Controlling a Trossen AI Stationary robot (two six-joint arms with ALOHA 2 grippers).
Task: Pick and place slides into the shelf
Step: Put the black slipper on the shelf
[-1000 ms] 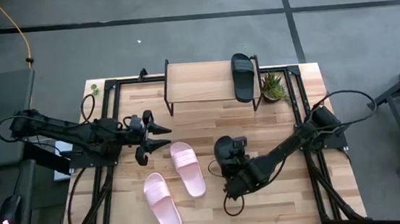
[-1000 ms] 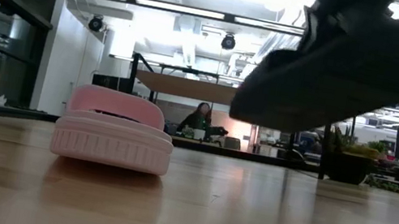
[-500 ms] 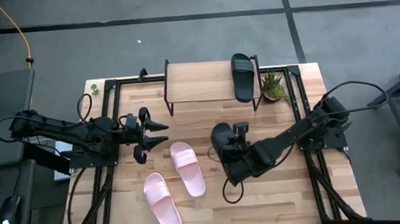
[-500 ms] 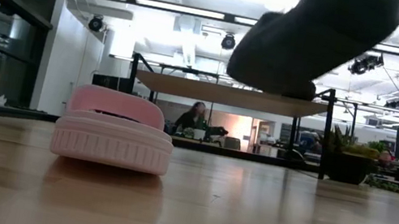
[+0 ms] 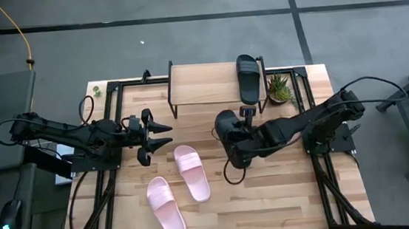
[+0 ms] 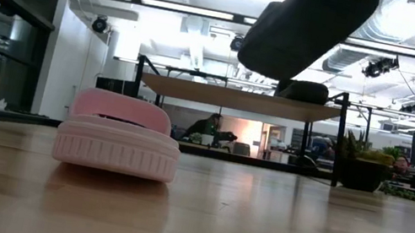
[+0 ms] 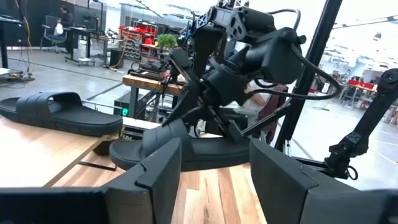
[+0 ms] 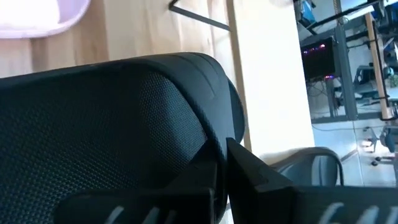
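The right gripper (image 5: 238, 143), clamped on a black slide (image 5: 226, 127) held aloft at frame centre, must carry it up onto the shelf (image 5: 202, 85) beside its mate (image 5: 249, 78); the left gripper (image 5: 163, 132) waits with fingers apart.

Two dark jointed arms, each trailing looped black cables, ending in angular black fingers (image 7: 273, 174).

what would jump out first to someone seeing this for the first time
The right gripper holds a black slide lifted above mid-table, in front of the shelf, where its mate already lies at the right end. Two pink slides sit on the table near the open left gripper.
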